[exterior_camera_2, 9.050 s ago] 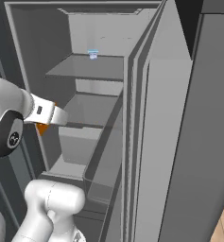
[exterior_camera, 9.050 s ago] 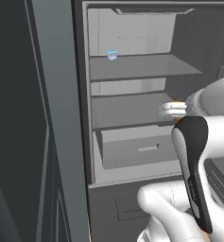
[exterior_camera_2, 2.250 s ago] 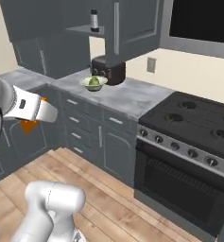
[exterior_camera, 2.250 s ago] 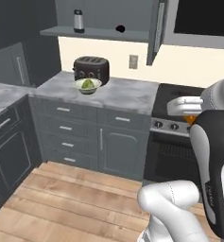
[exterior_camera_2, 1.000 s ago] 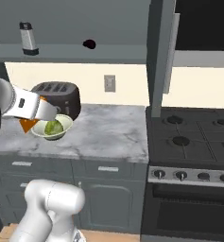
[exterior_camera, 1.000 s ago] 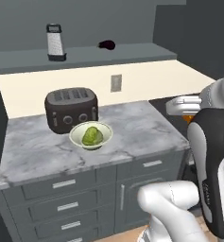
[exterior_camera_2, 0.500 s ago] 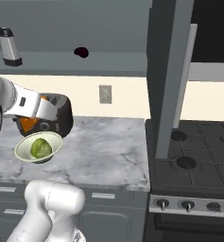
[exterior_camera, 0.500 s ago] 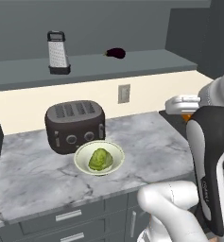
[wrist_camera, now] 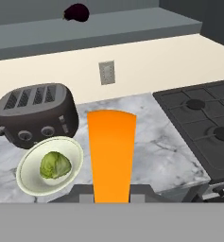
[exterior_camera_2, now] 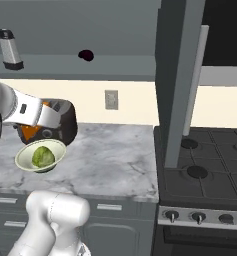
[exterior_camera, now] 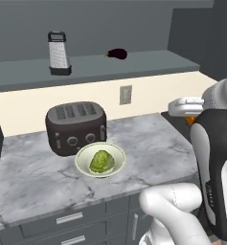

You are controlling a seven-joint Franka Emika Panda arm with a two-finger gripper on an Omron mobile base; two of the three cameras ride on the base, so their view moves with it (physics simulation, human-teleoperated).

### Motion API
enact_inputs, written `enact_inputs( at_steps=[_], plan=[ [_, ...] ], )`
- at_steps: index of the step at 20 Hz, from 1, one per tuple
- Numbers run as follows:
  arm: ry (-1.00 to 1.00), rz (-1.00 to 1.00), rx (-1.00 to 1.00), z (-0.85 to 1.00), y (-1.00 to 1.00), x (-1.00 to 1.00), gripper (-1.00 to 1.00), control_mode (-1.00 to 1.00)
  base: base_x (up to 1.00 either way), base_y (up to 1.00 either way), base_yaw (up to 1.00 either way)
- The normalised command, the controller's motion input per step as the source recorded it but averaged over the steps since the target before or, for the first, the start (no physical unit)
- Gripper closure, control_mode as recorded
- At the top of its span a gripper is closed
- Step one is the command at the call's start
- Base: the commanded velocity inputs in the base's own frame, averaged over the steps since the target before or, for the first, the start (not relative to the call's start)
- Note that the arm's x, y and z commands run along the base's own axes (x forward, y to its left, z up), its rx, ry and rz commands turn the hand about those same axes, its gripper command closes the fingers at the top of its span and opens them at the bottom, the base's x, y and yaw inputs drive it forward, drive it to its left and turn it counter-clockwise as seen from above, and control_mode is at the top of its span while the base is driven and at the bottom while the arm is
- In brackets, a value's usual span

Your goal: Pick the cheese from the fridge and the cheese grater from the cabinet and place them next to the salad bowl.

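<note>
Kitchen scene: marbled grey counter [exterior_camera: 148,143] against a cream wall, with an outlet [exterior_camera: 126,94] above it and grey drawer fronts [exterior_camera: 67,218] below. On the counter, a dark toaster [exterior_camera: 76,127] stands at the back; the bowl [exterior_camera: 101,160] with its green lettuce lump [exterior_camera: 101,161] sits just in front of it, at about 5 o'clock from the toaster in the left base view, close but whether touching can't be told. Cabinet [exterior_camera: 86,64] shelf runs above: grater [exterior_camera: 59,53] upright near its left end, at 12 o'clock over the toaster, and a dark eggplant [exterior_camera: 117,53] lying further right on the same shelf, well apart from the grater. Stove [exterior_camera_2: 205,175] adjoins the counter's right edge. Gripper [wrist_camera: 111,189] is clamped tight on the cheese [wrist_camera: 111,153]; in the hand view the orange wedge runs up from between the fingers toward 12 o'clock, over the counter between the bowl at 9 o'clock and the stove at 3 o'clock. Left base view puts the hand at the counter's right end, orange just visible under it. Right base view shows the hand crossing in front of the toaster, with cheese [exterior_camera_2: 32,131] at 12 o'clock above the bowl [exterior_camera_2: 40,155]. Cheese is held in the air, not set down.
</note>
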Motion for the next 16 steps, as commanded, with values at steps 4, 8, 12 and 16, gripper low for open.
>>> enact_inputs(
  at_steps=[4,8,12,16],
  plan=[
    [0.00,0.00,0.00,0.00,0.00,0.00,1.00,1.00,0.00,0.00,0.00],
    [0.00,0.00,0.00,0.00,0.00,0.00,1.00,-1.00,0.00,0.00,0.00],
    [0.09,0.00,0.02,0.00,-0.03,-0.09,1.00,-1.00,0.00,0.00,0.00],
    [0.44,-0.03,0.03,0.01,-0.02,-0.18,1.00,-1.00,0.00,0.00,0.00]
  ],
)
